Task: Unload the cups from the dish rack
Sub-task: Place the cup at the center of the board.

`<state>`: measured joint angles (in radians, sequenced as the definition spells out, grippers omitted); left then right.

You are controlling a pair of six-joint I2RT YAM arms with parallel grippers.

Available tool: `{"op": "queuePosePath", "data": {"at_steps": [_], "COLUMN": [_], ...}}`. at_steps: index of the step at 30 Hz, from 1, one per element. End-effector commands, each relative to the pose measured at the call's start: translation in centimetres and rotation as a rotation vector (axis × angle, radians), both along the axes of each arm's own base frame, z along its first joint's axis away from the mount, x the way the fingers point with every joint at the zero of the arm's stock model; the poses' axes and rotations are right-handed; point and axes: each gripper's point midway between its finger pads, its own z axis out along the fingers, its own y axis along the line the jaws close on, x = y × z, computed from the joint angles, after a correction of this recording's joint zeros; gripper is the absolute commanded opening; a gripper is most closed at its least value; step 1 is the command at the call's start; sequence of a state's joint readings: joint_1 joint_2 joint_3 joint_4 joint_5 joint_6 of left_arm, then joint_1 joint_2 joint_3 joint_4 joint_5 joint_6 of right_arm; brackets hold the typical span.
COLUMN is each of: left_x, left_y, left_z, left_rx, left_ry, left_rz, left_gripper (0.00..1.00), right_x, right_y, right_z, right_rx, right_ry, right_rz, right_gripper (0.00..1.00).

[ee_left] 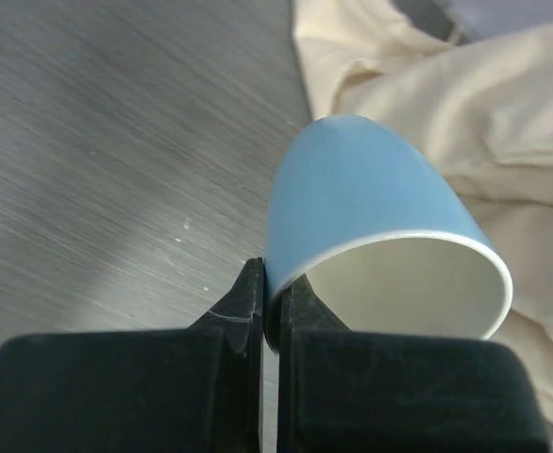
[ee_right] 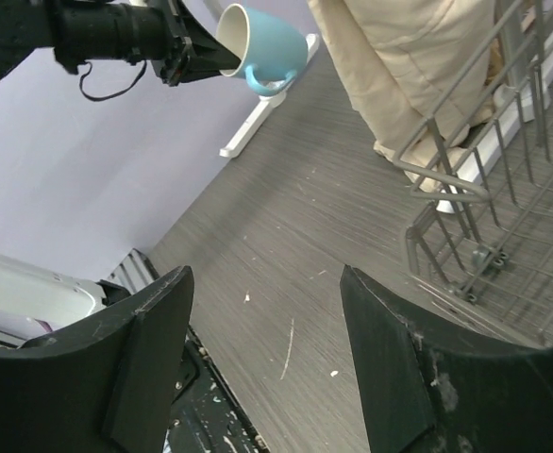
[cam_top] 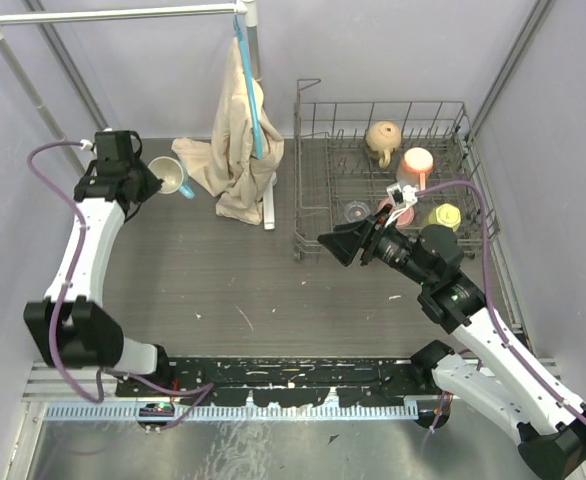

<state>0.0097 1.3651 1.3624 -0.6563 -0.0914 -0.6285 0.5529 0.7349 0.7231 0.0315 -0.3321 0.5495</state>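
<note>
My left gripper (cam_top: 161, 183) is shut on the rim of a light blue cup (cam_top: 174, 178), holding it tilted above the table at the back left, beside the beige cloth (cam_top: 235, 150). In the left wrist view the fingers pinch the wall of the blue cup (ee_left: 371, 217). The grey wire dish rack (cam_top: 378, 103) stands at the back right. It holds a tan cup (cam_top: 383, 140), a salmon pink cup (cam_top: 416, 166), a yellow-green cup (cam_top: 443, 215) and a clear glass (cam_top: 356, 211). My right gripper (cam_top: 335, 243) is open and empty at the rack's near left corner (ee_right: 456, 274).
The beige cloth hangs from a white rail (cam_top: 123, 14) whose stand (cam_top: 269, 200) rests on the table between the blue cup and the rack. Purple walls close in the left, back and right. The arm bases sit on a black rail (cam_top: 293, 380) at the near edge.
</note>
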Motion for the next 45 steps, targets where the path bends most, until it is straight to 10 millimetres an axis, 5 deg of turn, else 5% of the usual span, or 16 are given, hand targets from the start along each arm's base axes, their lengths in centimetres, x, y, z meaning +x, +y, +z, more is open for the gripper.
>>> {"op": "queuePosePath", "data": {"at_steps": [1, 5, 17, 25, 37, 45], "left_x": [3.1, 5.6, 11.4, 12.4, 12.1, 11.9], "left_y": [2.7, 3.8, 4.4, 4.2, 4.4, 4.6], "left_z": [-0.5, -3.8, -9.4, -12.4, -14.3, -15.6], "left_rx": [0.064, 0.073, 0.042, 0.005, 0.015, 0.014], "left_ry": [0.025, 0.121, 0.289, 0.412, 0.501, 0.534], "left_rz": [0.097, 0.11, 0.064, 0.042, 0.026, 0.022], "left_gripper": [0.0, 0.0, 0.0, 0.0, 0.0, 0.18], "right_x": [0.4, 0.5, 1.1, 1.4, 1.7, 1.6], "right_y": [-1.0, -1.1, -1.3, -1.5, -1.4, -1.4], "right_z": [0.9, 0.3, -0.5, -0.7, -1.1, -1.4], "right_rx": [-0.028, -0.039, -0.064, -0.074, -0.073, -0.069], "right_ry": [-0.067, -0.061, -0.041, -0.033, -0.02, -0.009], "right_rz": [-0.056, -0.061, -0.087, -0.103, -0.113, -0.112], "right_gripper": [0.7, 0.7, 0.7, 0.7, 0.7, 0.7]}}
